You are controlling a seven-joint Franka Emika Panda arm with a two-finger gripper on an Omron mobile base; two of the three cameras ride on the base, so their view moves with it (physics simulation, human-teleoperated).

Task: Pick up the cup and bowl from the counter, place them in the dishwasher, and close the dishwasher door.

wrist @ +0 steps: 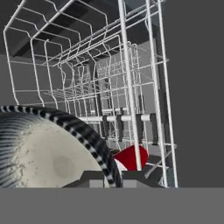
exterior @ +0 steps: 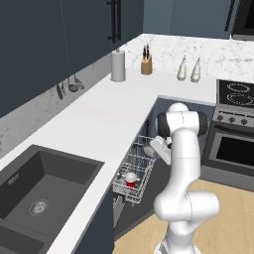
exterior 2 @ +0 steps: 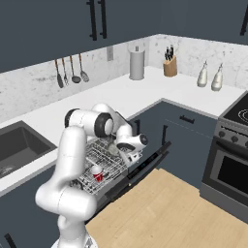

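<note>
The red cup stands upright in the white wire rack pulled out of the dishwasher under the white counter. My gripper hangs just above the rack's far end, shut on the rim of the white bowl. In the hand view the bowl is tilted at the lower left, its rim between my gripper's tips, with the cup low behind it. The dishwasher door lies folded down and open.
A dark sink is set in the counter to the left. At the back corner stand a paper towel roll, a knife block and two bottles. The oven stands to the right, over wooden floor.
</note>
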